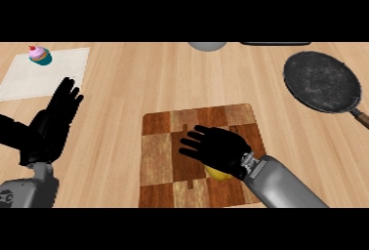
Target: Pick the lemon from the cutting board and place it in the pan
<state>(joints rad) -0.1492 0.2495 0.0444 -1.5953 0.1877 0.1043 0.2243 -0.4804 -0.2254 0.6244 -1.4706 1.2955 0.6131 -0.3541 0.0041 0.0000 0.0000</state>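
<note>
Pale wooden plank counter top (144,88) filling the frame from edge to edge. Chequered cutting board of dark and light brown wood squares (166,146) at lower centre, reaching down to the bottom of the scene. Round black frying pan with a speckled inside (320,80) at upper right, well apart from the board, its brown handle running off toward the right edge. White square cloth or mat (43,78) at upper left, carrying a small cupcake with a teal wrapper and pink top (39,55) near its upper edge. Grey rounded object (207,46) cut by the top edge at upper centre, and a dark flat shape (275,43) just right of it, also cut off; neither clear enough to name.

Black right hand (216,146) on a grey forearm entering from lower right, laid over the right half of the board, fingers pointing toward upper left and curled down over the small yellow lemon (218,172). Only a sliver of the lemon peeking out under the heel of the hand, on the board near its lower right part.

Black left hand (54,122) at the left edge, fingers straight and spread, pointing up, resting apart from everything
</note>
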